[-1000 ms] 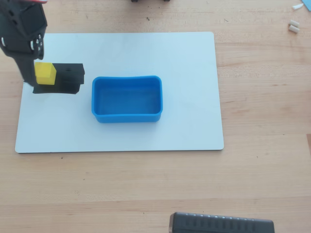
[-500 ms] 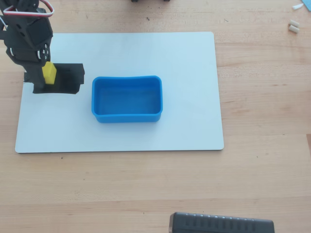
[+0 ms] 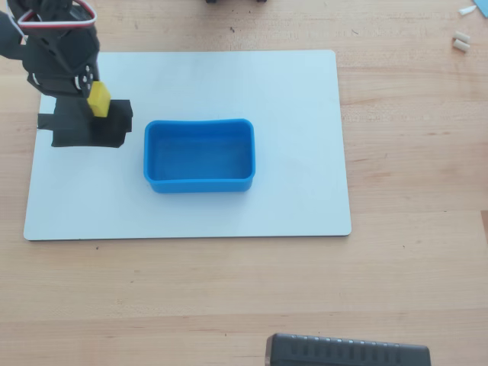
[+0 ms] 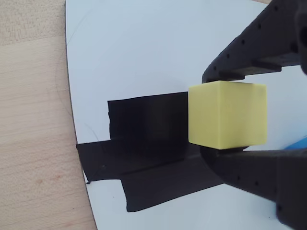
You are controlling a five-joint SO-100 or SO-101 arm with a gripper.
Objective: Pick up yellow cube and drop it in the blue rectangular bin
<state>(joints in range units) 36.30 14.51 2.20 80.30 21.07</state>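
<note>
Yellow cube (image 4: 227, 114), black claw (image 4: 229, 113), blue bin (image 3: 198, 155), white board (image 3: 297, 91).

Robot arm (image 3: 57, 57): matte black plastic body with a looped red-and-white cable at its top and a round pale fitting on one side. Gripper (image 4: 228, 115): two black fingers (image 4: 254, 38) dotted with small holes

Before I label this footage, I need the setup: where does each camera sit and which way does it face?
Overhead view: above the table, looking straight down on white board, blue bin and arm, top left.
Wrist view: on the arm, looking down past the gripper holding the yellow cube.
Shared: cube, black tape, board.
</note>
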